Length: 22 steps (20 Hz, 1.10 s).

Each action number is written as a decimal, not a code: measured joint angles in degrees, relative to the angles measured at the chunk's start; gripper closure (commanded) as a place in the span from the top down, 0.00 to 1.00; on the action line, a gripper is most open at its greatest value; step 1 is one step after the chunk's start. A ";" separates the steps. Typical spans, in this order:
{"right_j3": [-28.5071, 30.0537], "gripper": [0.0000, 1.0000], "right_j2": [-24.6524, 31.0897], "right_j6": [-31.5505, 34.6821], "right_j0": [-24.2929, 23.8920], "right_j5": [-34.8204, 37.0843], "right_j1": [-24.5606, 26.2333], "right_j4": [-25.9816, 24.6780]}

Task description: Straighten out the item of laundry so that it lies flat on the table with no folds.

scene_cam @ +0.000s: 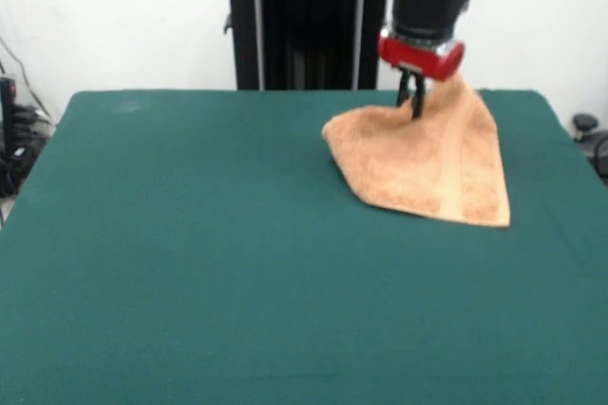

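In the upper right of the frame, the end effector (413, 101) pinches the towel (427, 163) at its raised top; the cloth hangs below, draping down and right onto the green surface (190, 262).

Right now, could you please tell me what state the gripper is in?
Gripper: closed, pinching the orange-tan terry towel by a raised part, lifting it off the green table.

Front camera across table (190, 281), facing pedestal (304, 34)
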 measured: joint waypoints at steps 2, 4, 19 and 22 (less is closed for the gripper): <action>1.73 0.00 0.09 0.02 -0.13 2.04 -1.63 0.79; 3.31 0.00 0.17 0.08 -0.05 3.03 -2.70 1.84; 1.83 0.00 -2.80 0.08 -0.91 10.99 -9.27 -1.19; -0.95 0.00 -2.96 0.08 -1.79 11.00 -7.43 -3.17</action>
